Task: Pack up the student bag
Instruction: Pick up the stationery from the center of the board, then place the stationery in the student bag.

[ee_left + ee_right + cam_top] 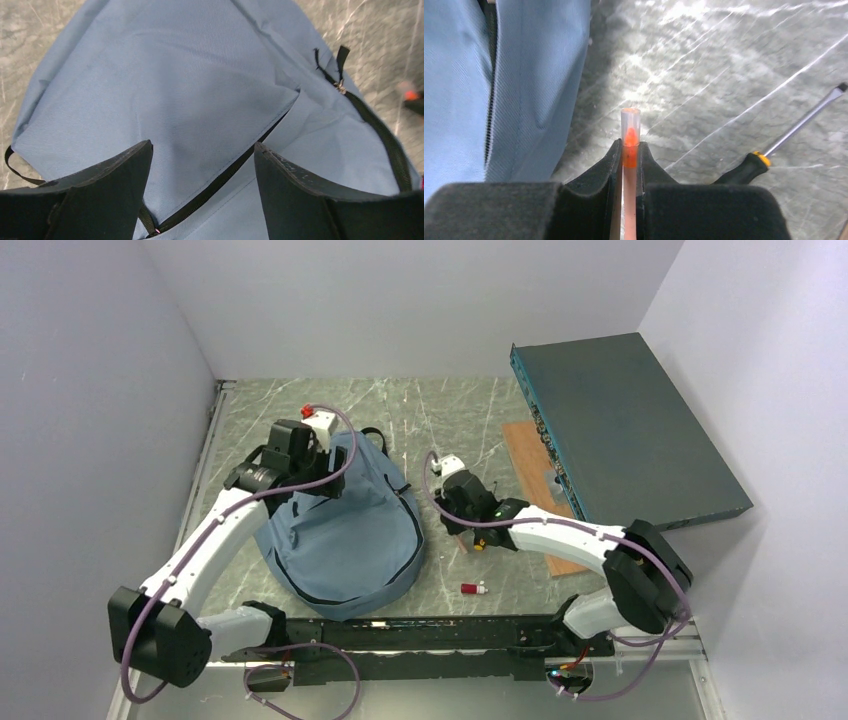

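Entry, both arms in view.

Student bag (345,535): lies flat on the marbled table (450,410), left of centre, its rounded end toward the arm bases and its black top loop (372,432) toward the far wall. The main zipper runs down the bag's right side, with its pull (341,86) resting on the fabric. A second black zipper line crosses the front panel under a fold. Whether that zipper is open cannot be told.

Left gripper (202,147): positioned over the upper left part of the bag. Jaws are spread wide with only blue fabric showing between the fingers (107,182). Nothing is held. Contact with the cloth cannot be confirmed from the wrist view.

Right gripper (629,150): low over bare table just to the right of the bag. Jaws are pressed together on an orange pen (630,131), pinching its barrel so that the clear-capped tip sticks out past the fingertips. The bag's edge sits just beside it on the left.

Other items: a screwdriver (751,167) with a black handle and yellow collar lies on the table to the right of the pinched pen, apart from it. A small red-and-white item (473,588) lies on the table near the bag's right side. A dark teal flat box (630,430) occupies the far right, overlapping a wooden board (525,455).
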Action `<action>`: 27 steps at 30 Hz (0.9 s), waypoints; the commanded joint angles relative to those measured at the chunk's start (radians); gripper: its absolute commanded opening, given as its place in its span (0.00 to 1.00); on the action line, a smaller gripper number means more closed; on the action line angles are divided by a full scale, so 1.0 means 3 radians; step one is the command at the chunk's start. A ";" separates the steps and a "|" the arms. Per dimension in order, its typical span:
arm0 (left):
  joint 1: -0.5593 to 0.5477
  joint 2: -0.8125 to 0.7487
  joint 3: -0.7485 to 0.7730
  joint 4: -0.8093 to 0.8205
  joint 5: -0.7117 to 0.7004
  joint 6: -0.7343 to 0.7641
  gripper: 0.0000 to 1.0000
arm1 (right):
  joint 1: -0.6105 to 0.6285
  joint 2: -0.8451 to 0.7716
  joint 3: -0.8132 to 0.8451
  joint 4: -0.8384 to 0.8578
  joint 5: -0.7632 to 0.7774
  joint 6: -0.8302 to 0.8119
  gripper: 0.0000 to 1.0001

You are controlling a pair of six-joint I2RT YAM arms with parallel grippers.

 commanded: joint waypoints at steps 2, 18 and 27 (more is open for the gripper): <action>0.0006 0.0035 0.0001 -0.0119 0.0062 0.0150 0.80 | -0.0166 -0.0311 0.0165 -0.0051 -0.0061 -0.0082 0.00; -0.0367 0.0271 -0.0084 -0.0336 -0.0666 0.0114 0.92 | -0.0223 -0.0225 0.1052 0.0546 -0.1448 0.0393 0.00; -0.0349 -0.0299 -0.0134 -0.0104 -0.0493 0.0112 0.99 | -0.0233 0.0226 0.1220 0.0984 -0.2146 0.1126 0.00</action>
